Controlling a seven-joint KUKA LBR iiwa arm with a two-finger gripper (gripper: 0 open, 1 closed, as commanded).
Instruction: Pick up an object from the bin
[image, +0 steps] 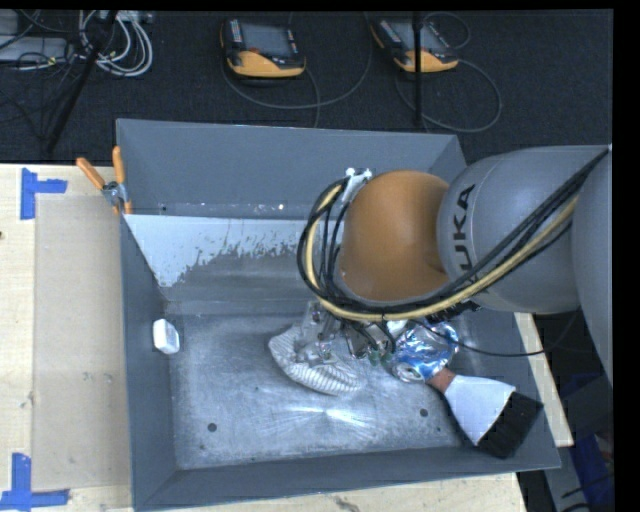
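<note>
Gripper (335, 345) directly above grey-white knit cloth (312, 372), possibly touching; claw state cannot be told. Crumpled foil (425, 350) just beside cloth.

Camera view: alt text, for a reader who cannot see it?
The arm's tool is low in the grey bin, right above a grey-and-white woven item near the middle. A crumpled blue-silver wrapper and a white-and-black brush lie to its right, a small white piece by the left wall.
</note>
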